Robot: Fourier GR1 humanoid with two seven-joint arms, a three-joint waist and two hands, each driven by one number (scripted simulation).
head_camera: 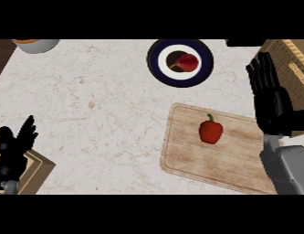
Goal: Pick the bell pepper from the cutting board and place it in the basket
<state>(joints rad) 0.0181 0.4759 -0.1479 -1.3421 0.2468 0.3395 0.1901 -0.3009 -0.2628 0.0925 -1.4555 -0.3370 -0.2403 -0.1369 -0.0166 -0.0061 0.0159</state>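
Head view: red bell pepper (211,131) w/ green stem sits upright-ish on the wooden cutting board (201,157), near-right of the counter, untouched. Right hand (270,93) hangs just right of it, over the board's far-right corner, fingers straight and apart, holding nothing. Wicker basket (301,68) waits at the far right, partly behind that hand. So by my read, nothing done yet: grasp, lift, carry over and drop all remain (short trip, basket's just beside the board). Left hand (13,151) rests open at the near left, fingers up, over a tan wooden tray (38,170). Surface: pale speckled stone counter (93,105). Far side: dark-rimmed plate (161,68) w/ a red item on it, and a grey bowl (38,45) at far left.
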